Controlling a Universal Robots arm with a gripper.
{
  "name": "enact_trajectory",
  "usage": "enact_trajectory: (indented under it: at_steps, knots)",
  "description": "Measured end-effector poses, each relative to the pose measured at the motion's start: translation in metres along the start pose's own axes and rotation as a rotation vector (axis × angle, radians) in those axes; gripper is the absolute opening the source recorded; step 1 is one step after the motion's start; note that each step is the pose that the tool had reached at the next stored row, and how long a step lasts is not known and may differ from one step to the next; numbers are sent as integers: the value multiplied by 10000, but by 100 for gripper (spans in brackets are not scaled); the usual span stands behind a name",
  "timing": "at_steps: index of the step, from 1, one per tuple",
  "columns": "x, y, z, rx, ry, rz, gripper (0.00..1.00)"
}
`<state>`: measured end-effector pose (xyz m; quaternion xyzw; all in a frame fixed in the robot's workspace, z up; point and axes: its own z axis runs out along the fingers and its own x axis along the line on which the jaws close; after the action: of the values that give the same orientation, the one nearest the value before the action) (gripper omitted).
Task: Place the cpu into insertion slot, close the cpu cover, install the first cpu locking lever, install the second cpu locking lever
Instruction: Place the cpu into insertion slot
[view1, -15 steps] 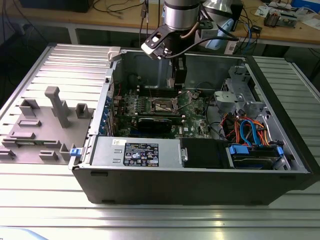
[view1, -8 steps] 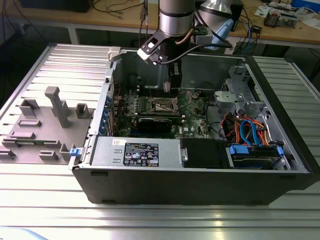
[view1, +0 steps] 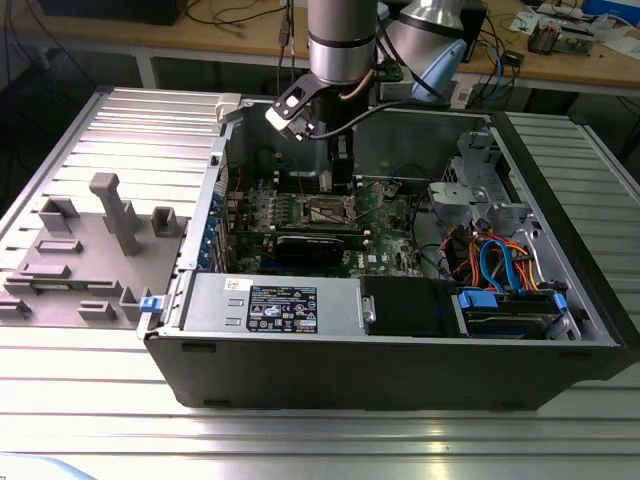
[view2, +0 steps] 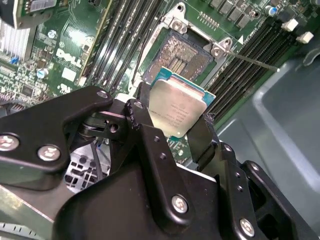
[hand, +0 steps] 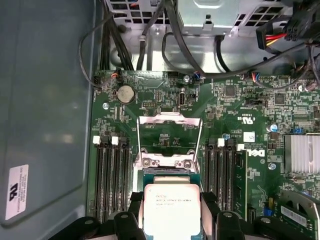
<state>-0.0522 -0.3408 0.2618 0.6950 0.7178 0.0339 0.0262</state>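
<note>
My gripper (view2: 172, 127) is shut on the cpu (view2: 177, 112), a flat square chip with a silver-grey top, its edges pinched between the two black fingers (view2: 142, 120). In the first wrist view the cpu (hand: 171, 206) hangs over the near part of the insertion slot (hand: 167, 174). The insertion slot (view2: 182, 54) lies bare, its contact field showing. The cpu cover (hand: 169, 139), a silver frame with a square window, stands flipped open beyond the slot. A thin locking lever (view2: 250, 61) sticks out beside the slot. In the exterior view the gripper (view1: 340, 178) hovers just above the insertion slot (view1: 328, 210).
Long black memory slots (hand: 109, 175) flank the socket on both sides. A graphics card (view1: 318, 246), a power supply (view1: 270, 305) and bundled cables (view1: 490, 262) fill the open case (view1: 400, 370). A finned heatsink (hand: 302, 152) sits on the board. Grey fixtures (view1: 110, 215) stand at the exterior view's left.
</note>
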Motion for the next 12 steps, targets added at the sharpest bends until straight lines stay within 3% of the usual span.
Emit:
enact_trajectory:
  at_steps: [4, 12]
  knots:
    - [0, -21, 83, -1, 2, -1, 54]
    - [0, -23, 102, 0, 0, -1, 54]
